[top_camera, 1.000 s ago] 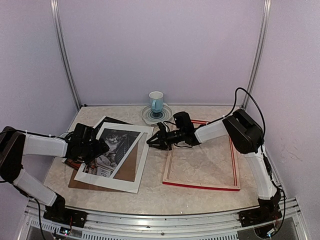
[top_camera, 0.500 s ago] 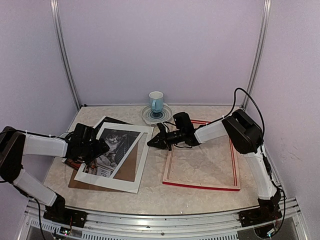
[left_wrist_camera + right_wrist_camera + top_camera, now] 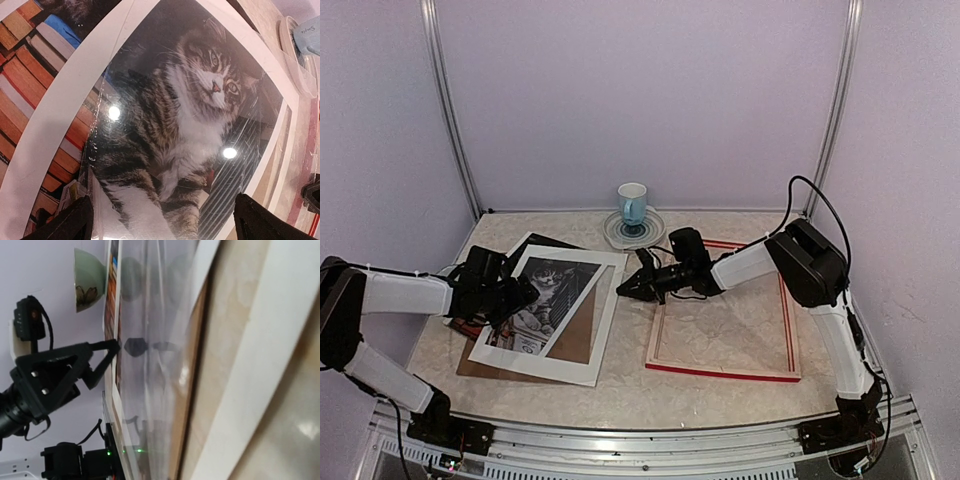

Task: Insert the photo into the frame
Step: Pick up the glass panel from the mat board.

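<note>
**Photo under the mat, frame well apart: risks and markings**

Top view. The photo [image 3: 552,283] lies left of centre on the worktop [image 3: 720,390]. It sits partly under the white mat board [image 3: 535,362], with the brown backing board [image 3: 578,338] beneath. The frame [image 3: 720,369] lies flat, well to the right. My left tool [image 3: 520,296] hangs over the print, jaws wide apart. My right tool [image 3: 628,288] is pinched together at the mat's right edge; I cannot tell whether any sheet is caught. Risk: a pull there would drag the mat rather than the print. The cup [image 3: 632,203] on its saucer [image 3: 650,232] stands near my right forearm, and a swing could clip it.

Left wrist. My fingertips [image 3: 70,225] straddle the cat. A clear sheet [image 3: 125,150] seems to cover it, so a pinch may slip or crease the gloss. The book spines show no readable writing.

Right wrist. The sheet edges are stacked close together. My own fingers are out of view. No labels are legible.
</note>
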{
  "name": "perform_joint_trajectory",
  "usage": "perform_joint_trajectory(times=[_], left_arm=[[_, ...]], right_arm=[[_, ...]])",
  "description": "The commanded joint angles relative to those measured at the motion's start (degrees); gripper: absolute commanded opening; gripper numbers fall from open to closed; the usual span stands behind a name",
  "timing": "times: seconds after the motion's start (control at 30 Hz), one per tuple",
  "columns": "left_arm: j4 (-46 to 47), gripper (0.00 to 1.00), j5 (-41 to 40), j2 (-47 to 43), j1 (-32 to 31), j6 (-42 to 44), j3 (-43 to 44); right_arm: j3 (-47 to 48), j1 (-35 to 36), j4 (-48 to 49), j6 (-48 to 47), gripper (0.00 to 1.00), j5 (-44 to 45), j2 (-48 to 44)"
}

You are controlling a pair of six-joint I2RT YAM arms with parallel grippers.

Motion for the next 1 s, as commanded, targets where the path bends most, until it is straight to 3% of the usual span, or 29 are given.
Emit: perform_joint_trajectory(times=[0.0,0.97], left_arm=[[-1.04,0.96,-0.43,-2.77,-0.42,-0.09,-0.45],[-2.33,0.96,-1.86,-6.24,-0.51,0.62,-0.28]], right_arm=[[-2.84,-0.01,0.33,-1.2,0.0,0.37,-3.42],[-11.53,-4.26,-6.11,-7.59,0.0,4.31,-16.43]])
